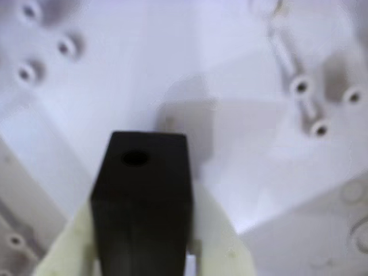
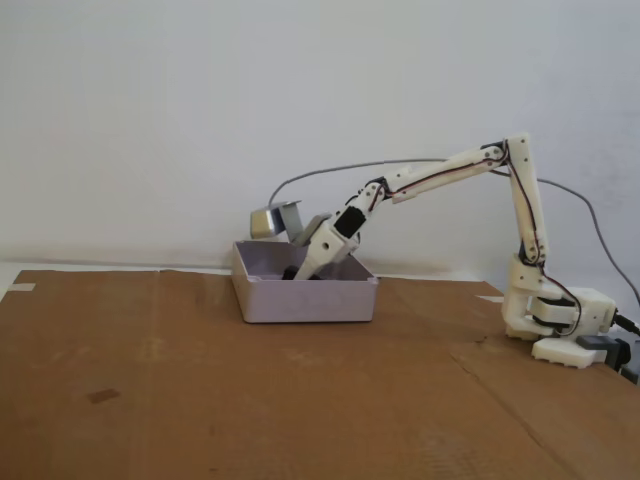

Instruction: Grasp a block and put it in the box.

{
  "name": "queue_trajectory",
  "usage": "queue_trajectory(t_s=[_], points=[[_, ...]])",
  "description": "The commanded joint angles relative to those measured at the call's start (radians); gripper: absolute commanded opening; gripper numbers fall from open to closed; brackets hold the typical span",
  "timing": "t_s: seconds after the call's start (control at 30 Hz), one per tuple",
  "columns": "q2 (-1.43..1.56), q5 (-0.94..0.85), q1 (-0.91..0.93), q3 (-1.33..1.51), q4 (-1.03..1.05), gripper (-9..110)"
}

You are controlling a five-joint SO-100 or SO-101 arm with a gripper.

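Observation:
The lower middle of the wrist view is filled by the block (image 1: 141, 195), matte black with a round hole in its end face. It sits between two cream fingers (image 1: 221, 241) of my gripper (image 1: 141, 213), which is shut on it. Behind the block lies the pale inside of the box (image 1: 241, 86), its floor and walls studded with small round bosses. In the fixed view the lavender-grey box (image 2: 305, 298) rests on the brown cardboard, and my gripper (image 2: 301, 270) reaches down into it from the right. Only a dark bit of the block (image 2: 297, 274) shows above the front wall.
Brown cardboard sheets (image 2: 200, 380) cover the table in front of a white wall. The arm's base (image 2: 555, 325) stands at the right with a grey cable looping behind. The grey wrist camera housing (image 2: 268, 220) hangs above the box's back left corner.

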Motion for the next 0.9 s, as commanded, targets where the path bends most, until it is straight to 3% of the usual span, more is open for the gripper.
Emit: queue_trajectory(t_s=[0.0, 0.87], points=[[0.048, -0.011, 0.028, -0.115, 0.009, 0], [0.055, -0.005, 0.04, -0.074, 0.0, 1]])
